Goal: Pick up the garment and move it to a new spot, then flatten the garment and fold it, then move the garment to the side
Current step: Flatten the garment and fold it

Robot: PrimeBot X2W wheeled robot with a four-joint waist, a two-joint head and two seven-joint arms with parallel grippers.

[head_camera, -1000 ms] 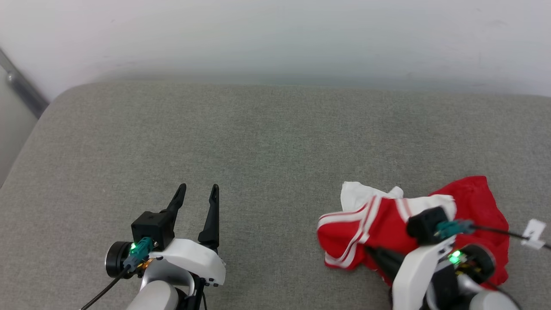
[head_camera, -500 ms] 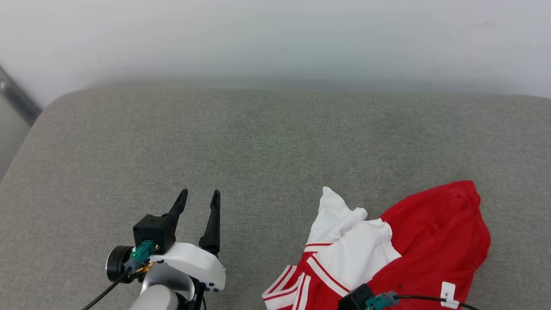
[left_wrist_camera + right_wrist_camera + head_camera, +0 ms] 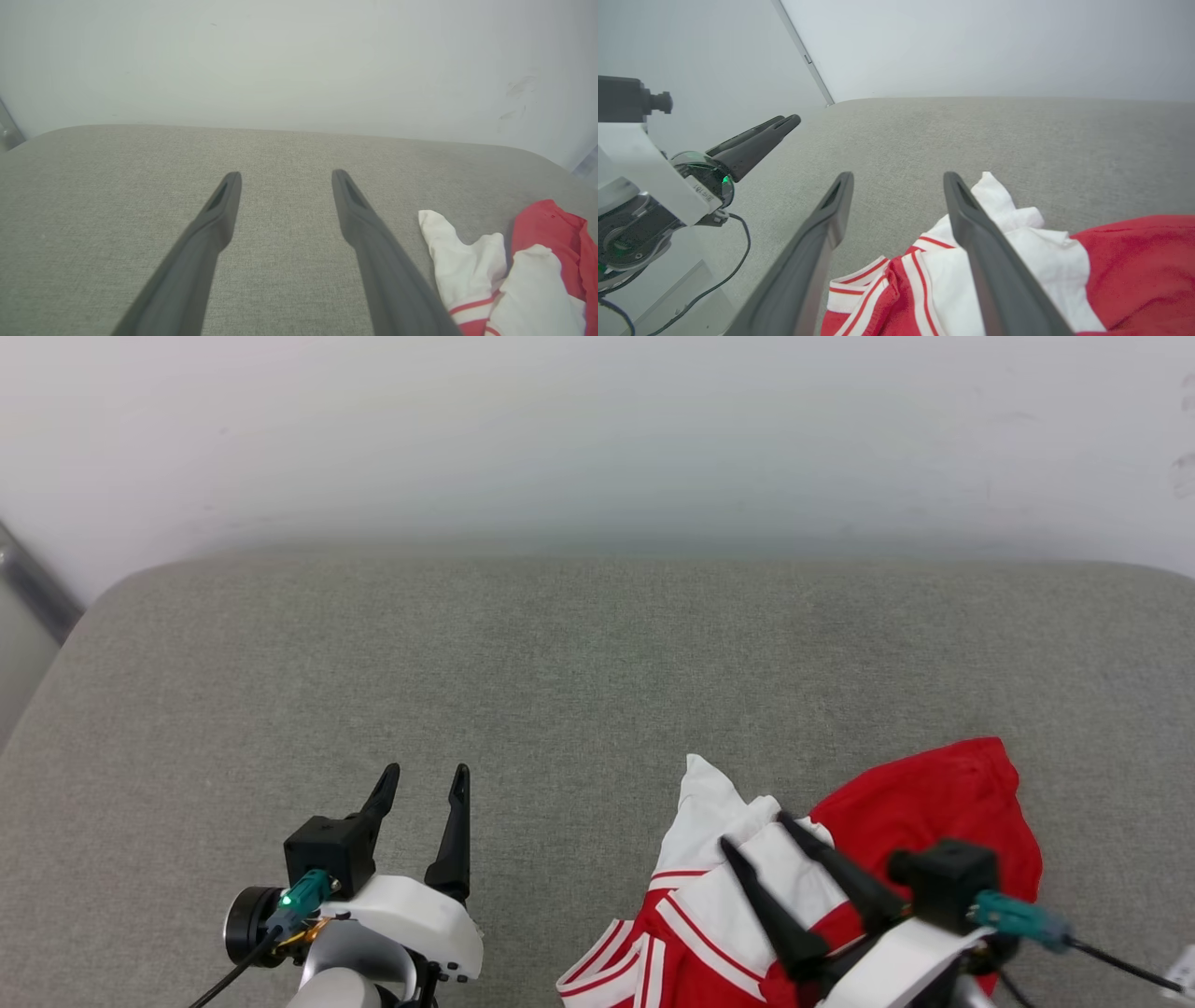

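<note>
Garment [image 3: 943,803] crumpled; left gripper [image 3: 425,775] label [image 3: 702,191] text unreadable

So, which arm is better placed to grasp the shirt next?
The right arm. The right hand hangs open directly over the crumpled shirt, while the left hand is open above the cushion, apart from the shirt.

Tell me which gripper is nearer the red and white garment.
Right. The right gripper is open over the garment, at its white sleeve; the left gripper is open over bare cushion, off to the garment's left.
</note>
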